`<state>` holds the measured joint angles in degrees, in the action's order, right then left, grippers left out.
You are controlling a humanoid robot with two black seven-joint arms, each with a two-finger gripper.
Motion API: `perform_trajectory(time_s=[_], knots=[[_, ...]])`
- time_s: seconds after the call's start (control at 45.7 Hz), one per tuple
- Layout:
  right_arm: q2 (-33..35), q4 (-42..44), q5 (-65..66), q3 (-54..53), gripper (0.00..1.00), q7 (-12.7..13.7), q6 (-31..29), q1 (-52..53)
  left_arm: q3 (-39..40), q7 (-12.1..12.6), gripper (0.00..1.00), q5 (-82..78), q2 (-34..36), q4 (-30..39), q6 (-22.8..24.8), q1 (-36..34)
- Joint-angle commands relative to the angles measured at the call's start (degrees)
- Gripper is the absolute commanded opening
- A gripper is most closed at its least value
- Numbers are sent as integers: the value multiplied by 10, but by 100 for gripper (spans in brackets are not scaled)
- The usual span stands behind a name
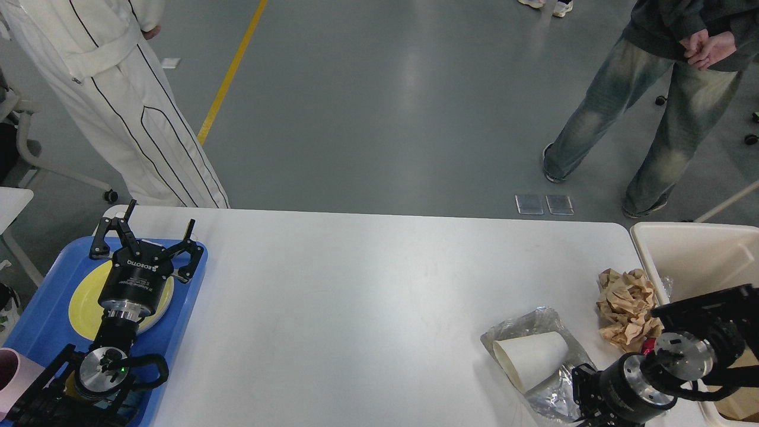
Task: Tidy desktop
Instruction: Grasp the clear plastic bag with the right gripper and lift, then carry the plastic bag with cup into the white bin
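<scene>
The white desktop [367, 296] spans the view. My left gripper [144, 230] hangs open and empty over a yellow plate [80, 299] in the blue tray [41, 314] at the left end. At the front right, a white paper cup [531, 359] lies on its side on a crumpled silvery wrapper [522, 323]. My right gripper [580, 396] points down at the wrapper's near edge. Its dark fingers blend together, so its state and grip are unclear. A crumpled brown paper ball [628, 308] lies just right of the wrapper.
A cream bin [688, 255] stands at the table's right end, beside the brown paper. A pink cup [9, 370] shows at the tray's near left. Two people stand beyond the far table edge, one at the left corner and one at the right.
</scene>
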<state>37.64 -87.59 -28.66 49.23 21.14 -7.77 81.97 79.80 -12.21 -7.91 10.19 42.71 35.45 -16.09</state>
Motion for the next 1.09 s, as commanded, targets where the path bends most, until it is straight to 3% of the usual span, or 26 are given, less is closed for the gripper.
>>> perform_trajectory(time_s=[0.0, 0.35, 0.547, 0.722, 0.875, 1.072], knots=[[2, -26, 0, 44, 0, -1, -34, 91, 0, 1, 96, 0, 0, 0, 1, 0], [-32, -40, 0, 269, 0, -4, -193, 451, 0, 0, 96, 0, 0, 0, 0, 0], [-45, -42, 0, 329, 0, -6, -267, 538, 0, 0, 96, 0, 0, 0, 0, 0], [-32, -38, 1, 358, 0, -6, -245, 538, 0, 0, 96, 0, 0, 0, 0, 0], [-22, -12, 1, 437, 0, -7, -156, 529, 0, 0, 96, 0, 0, 0, 0, 0], [87, 109, 12, 452, 0, -6, -106, 434, 0, 0, 96, 0, 0, 0, 0, 0]])
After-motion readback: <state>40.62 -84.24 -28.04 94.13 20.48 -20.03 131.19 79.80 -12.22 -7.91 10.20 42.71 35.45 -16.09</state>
